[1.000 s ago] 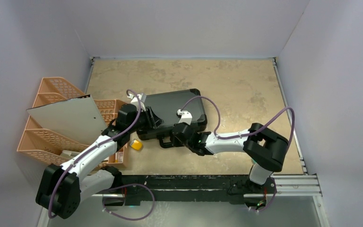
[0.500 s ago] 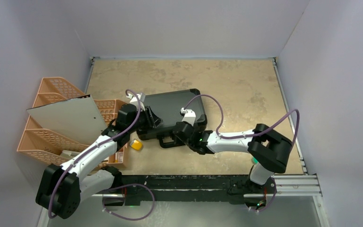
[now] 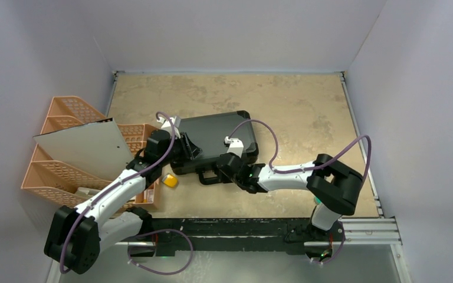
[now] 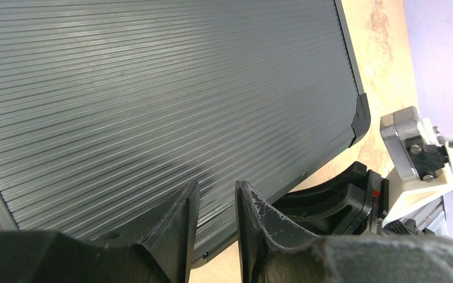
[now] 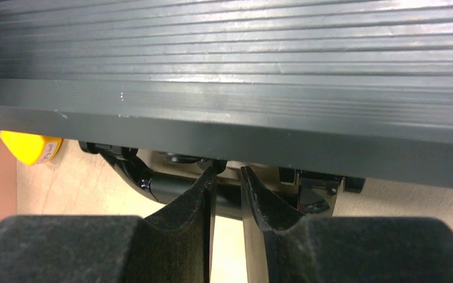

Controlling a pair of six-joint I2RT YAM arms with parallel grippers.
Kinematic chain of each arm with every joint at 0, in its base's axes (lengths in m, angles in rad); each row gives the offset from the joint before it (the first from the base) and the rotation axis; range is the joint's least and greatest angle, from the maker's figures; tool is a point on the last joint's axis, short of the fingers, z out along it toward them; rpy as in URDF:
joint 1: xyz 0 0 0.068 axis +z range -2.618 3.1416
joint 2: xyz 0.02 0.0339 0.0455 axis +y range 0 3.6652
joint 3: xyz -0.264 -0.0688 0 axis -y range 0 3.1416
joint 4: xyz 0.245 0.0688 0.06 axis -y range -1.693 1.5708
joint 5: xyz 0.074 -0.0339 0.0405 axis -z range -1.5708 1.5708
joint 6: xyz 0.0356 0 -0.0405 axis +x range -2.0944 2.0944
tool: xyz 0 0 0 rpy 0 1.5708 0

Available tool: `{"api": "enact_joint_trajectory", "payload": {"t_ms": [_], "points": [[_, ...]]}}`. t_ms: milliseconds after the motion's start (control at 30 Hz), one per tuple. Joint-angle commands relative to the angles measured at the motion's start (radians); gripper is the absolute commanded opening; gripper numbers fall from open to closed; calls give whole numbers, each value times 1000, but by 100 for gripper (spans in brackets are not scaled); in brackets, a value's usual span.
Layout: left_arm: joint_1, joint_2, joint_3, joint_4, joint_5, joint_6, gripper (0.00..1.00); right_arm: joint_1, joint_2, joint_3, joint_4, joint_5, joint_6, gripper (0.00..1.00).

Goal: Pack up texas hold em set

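The black ribbed briefcase (image 3: 212,134) lies closed on the tan table, its handle (image 3: 207,177) at the near edge. My left gripper (image 3: 191,147) rests on the lid's near left part; in the left wrist view the gripper (image 4: 217,191) has its jaws nearly together with nothing between them above the ribbed lid (image 4: 153,88). My right gripper (image 3: 229,167) is at the case's front edge beside the handle; in the right wrist view the gripper (image 5: 228,172) has its jaws nearly together, tips at the handle bar (image 5: 171,190) under the lid edge (image 5: 242,141). Chips, cards and buttons are out of view.
A small yellow block (image 3: 170,181) lies on the table left of the handle and shows in the right wrist view (image 5: 30,147). Orange mesh trays (image 3: 59,174) with a grey board (image 3: 82,147) on them stand at the left. Walls close in the table on three sides.
My right arm has shifted slightly along the case's front edge. The left arm and the briefcase have not visibly moved.
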Motion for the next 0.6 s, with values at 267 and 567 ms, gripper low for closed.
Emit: {"api": "enact_joint_trajectory", "payload": {"t_ms": [267, 567], "points": [[3, 22, -54, -179, -74, 21, 32, -3, 101, 8, -26, -18, -1, 15], [3, 20, -52, -181, -83, 21, 32, -3, 147, 37, -47, 82, 11, 5]]}}
